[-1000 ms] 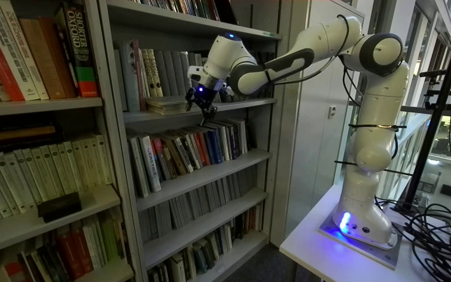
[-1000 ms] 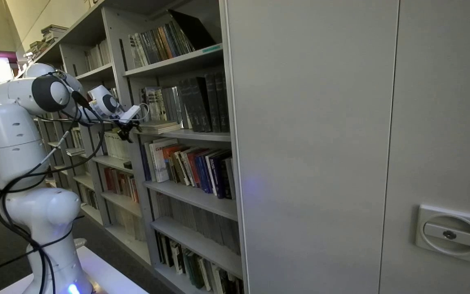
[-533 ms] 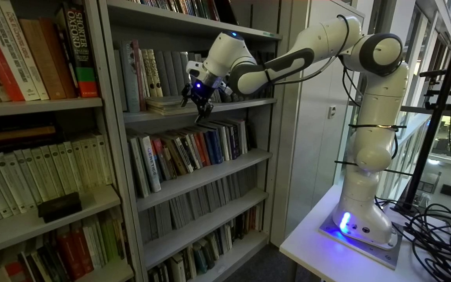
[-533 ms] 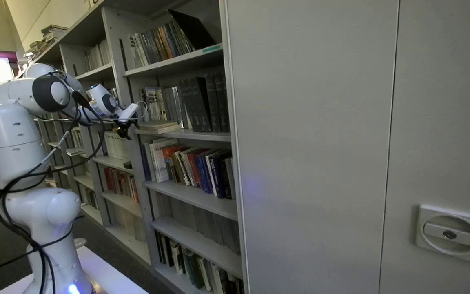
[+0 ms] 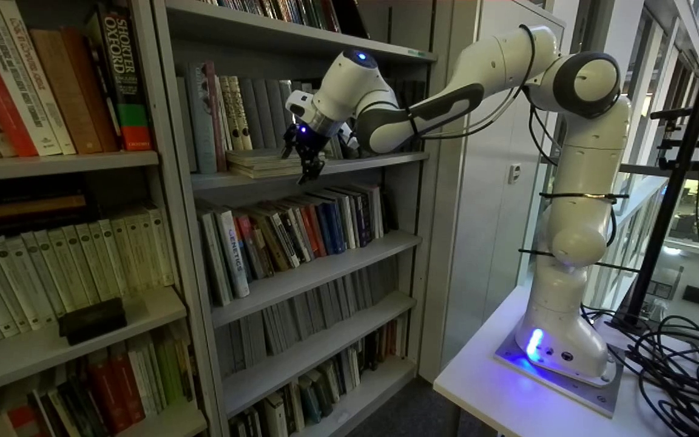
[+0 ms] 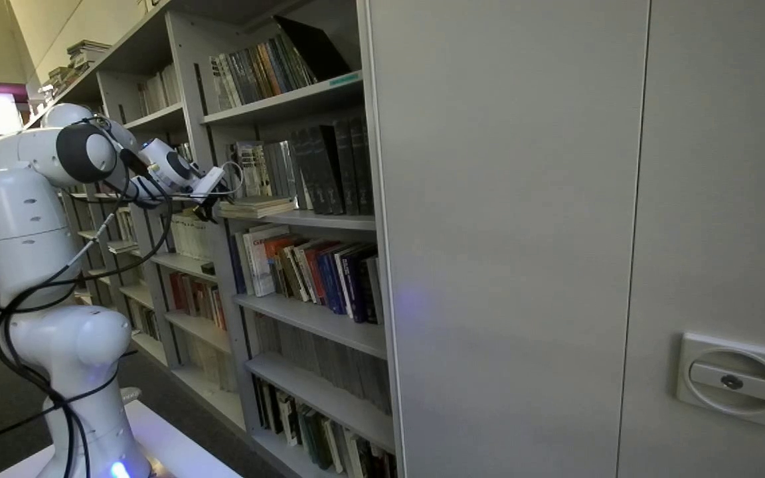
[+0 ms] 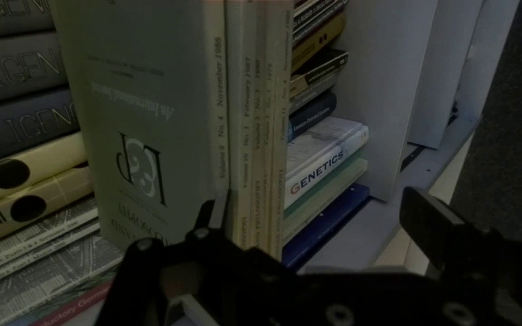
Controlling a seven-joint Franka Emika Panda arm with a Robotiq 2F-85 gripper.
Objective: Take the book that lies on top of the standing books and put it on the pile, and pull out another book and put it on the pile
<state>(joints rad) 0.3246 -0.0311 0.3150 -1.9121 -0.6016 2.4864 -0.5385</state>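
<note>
The pile (image 5: 255, 164) of thin flat books lies near the shelf's front edge, just left of my gripper (image 5: 298, 165). In the wrist view the pile (image 7: 252, 136) shows its spines, with a grey-green cover (image 7: 138, 90) uppermost. My gripper (image 7: 315, 199) is open with nothing held between its fingers. One finger (image 7: 218, 210) stands by the uppermost cover's edge; the opposite finger (image 7: 433, 222) is beyond the shelf's edge. Behind the pile are the standing books (image 5: 258, 115), with grey, beige and white spines. I see no book lying on top of them.
On the shelf below, a mixed row (image 5: 319, 224) includes a white GENETICS book (image 5: 232, 252). A shelf upright (image 5: 170, 152) divides this bay from the left one, where a dark object (image 5: 93, 320) lies. Loose cables (image 5: 683, 376) cover part of the robot's table (image 5: 465, 388).
My gripper has shifted slightly up and to the left in an exterior view, closer in front of the pile. Its jaws stay open, and the books have not moved.
</note>
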